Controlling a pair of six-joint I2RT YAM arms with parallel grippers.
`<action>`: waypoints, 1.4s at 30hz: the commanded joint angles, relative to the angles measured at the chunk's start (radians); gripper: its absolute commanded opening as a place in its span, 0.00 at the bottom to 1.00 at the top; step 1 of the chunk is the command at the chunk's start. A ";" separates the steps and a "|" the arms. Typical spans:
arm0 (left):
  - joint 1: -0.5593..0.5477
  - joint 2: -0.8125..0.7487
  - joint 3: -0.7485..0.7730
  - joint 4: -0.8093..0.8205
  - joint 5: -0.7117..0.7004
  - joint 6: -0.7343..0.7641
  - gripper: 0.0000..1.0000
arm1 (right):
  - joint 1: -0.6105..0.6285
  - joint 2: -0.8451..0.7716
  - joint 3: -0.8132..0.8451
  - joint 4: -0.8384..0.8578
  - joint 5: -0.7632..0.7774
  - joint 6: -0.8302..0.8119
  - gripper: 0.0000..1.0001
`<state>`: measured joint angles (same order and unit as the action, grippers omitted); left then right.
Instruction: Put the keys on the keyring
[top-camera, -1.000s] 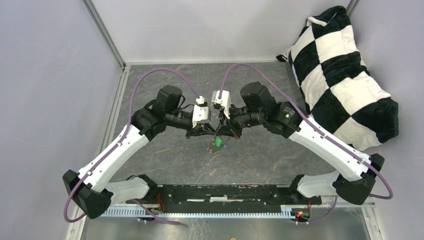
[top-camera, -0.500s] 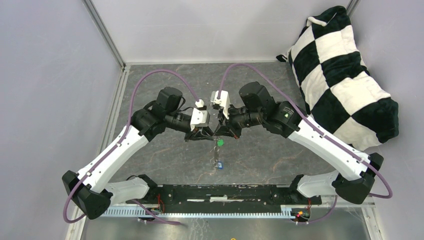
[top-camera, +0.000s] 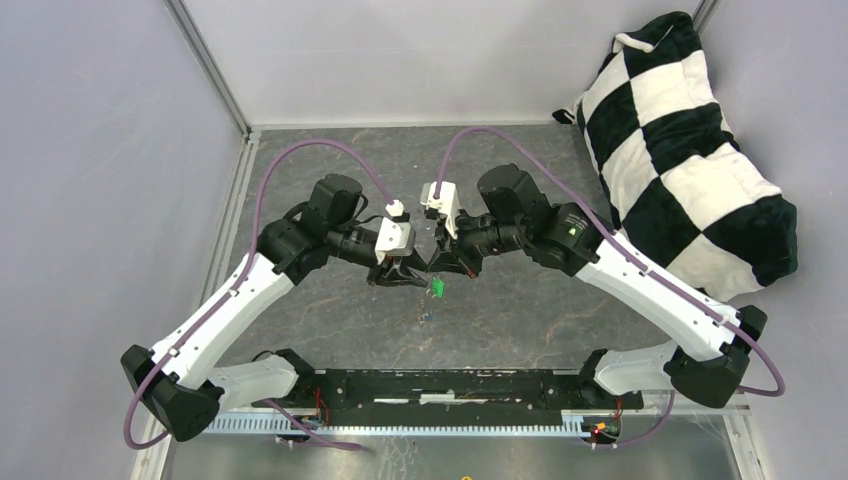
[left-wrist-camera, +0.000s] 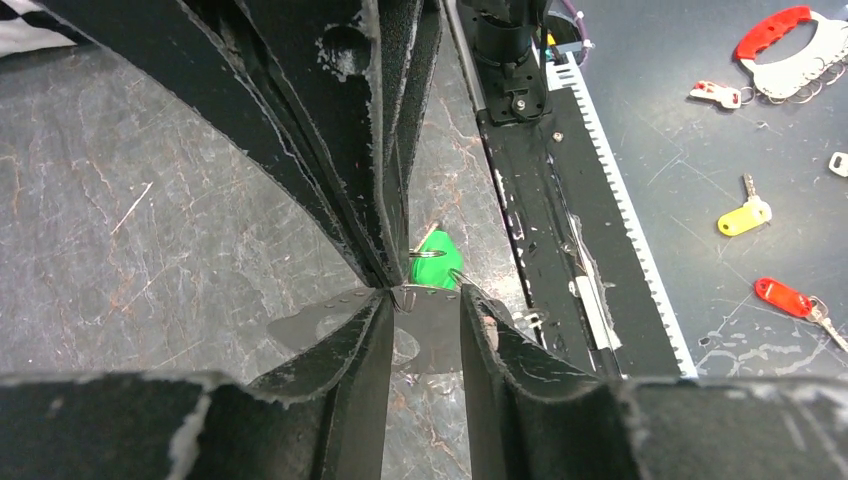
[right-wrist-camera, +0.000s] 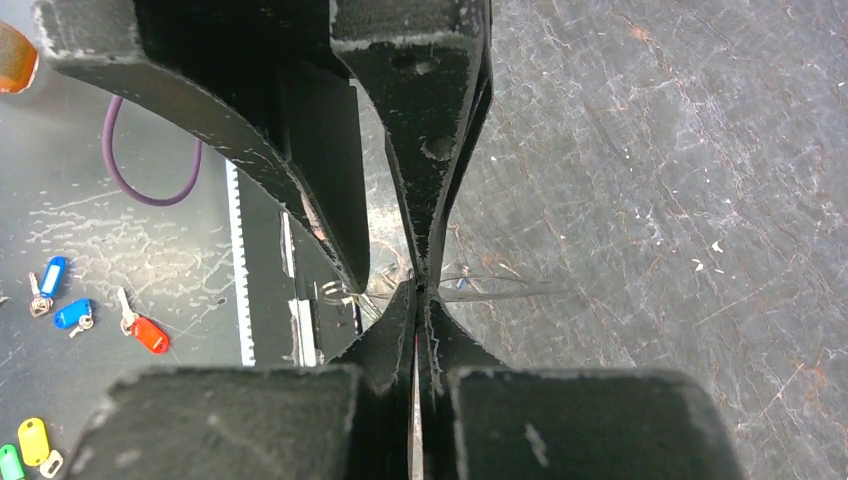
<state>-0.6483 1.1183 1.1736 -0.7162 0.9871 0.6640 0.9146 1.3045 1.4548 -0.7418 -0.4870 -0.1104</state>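
Your right gripper (right-wrist-camera: 418, 288) is clamped on the keyring (right-wrist-camera: 520, 291) wire. Your left gripper (left-wrist-camera: 425, 300) stands narrowly apart, seemingly empty. The green key (left-wrist-camera: 437, 262) hangs at 12 o'clock just past its tips, so it is the nearer one.

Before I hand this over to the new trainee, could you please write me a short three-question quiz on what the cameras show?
1. True or false: the right gripper is pinched shut on the thin keyring.
2. Which colour is the key head just below where the two arms' fingertips meet? A green, B red, C yellow.
3. What soft thing lies at the far right corner of the table?
Key: 1 true. 2 A. 3 The black-and-white checked cushion.
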 joint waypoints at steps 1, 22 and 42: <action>-0.005 -0.020 0.033 -0.001 0.031 0.022 0.37 | 0.003 -0.012 0.026 0.065 0.001 -0.002 0.00; -0.008 -0.016 0.017 0.104 -0.005 -0.098 0.02 | -0.020 -0.145 -0.105 0.305 -0.027 0.159 0.28; -0.004 -0.198 -0.219 0.846 -0.094 -0.736 0.02 | -0.156 -0.464 -0.572 0.837 -0.137 0.592 0.66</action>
<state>-0.6521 0.9455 0.9401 0.0597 0.8890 -0.0349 0.7631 0.8406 0.8585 -0.0517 -0.5774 0.4442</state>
